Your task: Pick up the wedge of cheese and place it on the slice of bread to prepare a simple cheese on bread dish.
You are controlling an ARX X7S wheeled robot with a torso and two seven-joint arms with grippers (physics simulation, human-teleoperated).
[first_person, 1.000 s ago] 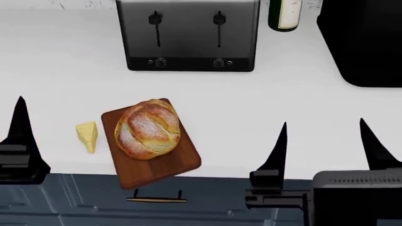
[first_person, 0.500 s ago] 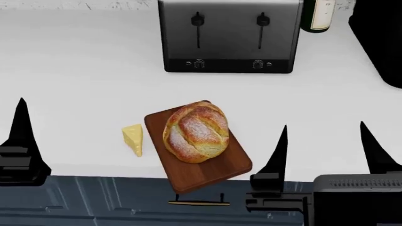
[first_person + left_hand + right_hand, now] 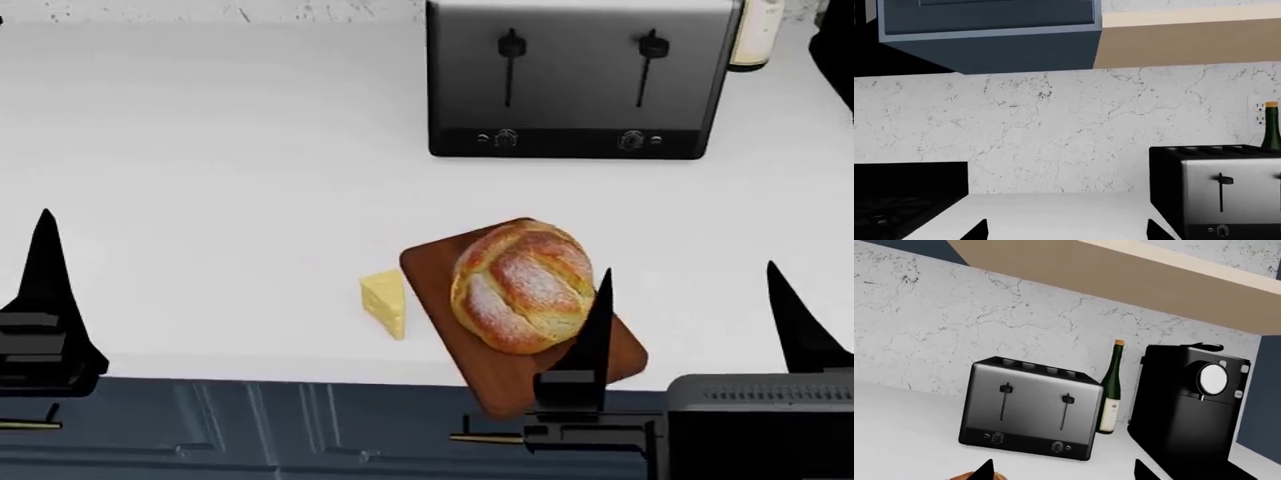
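- The wedge of cheese [image 3: 384, 301] is a small pale yellow triangular piece with flat, smooth faces; it lies on the white table [image 3: 200, 200] just beside the near-left edge of the wooden board [image 3: 497, 385], and whether the 2 touch cannot be told.
- The slice of bread [image 3: 523, 286] is in fact a round, bun-like loaf: golden-brown crust, white flour dusting, scored top. It sits on the reddish-brown rectangular board, which lies turned at an angle, its near corner reaching the table's front edge.
- In the head view the right gripper [image 3: 687, 315] shows 2 thin, black, pointed fingers [image 3: 591, 325] standing well apart, so it is spread wide and holds nothing; 1 of them overlaps the loaf's right side in the picture.
- Of the left gripper [image 3: 47, 290] only 1 dark pointed finger shows in the head view; in the left wrist view 2 dark tips sit far apart at the frame's edge with nothing between them, so it too is spread.
- A boxy brushed-metal toaster [image 3: 583, 75] with 2 black levers and 2 knobs stands at the back of the table.
- A green glass wine bottle [image 3: 1109, 390] with a pale label stands between the toaster and a glossy black coffee machine [image 3: 1191, 402].
- The wall is white marble with grey veining.
- Below the table run dark blue-grey cabinet fronts [image 3: 267, 430] with slim brass handles.
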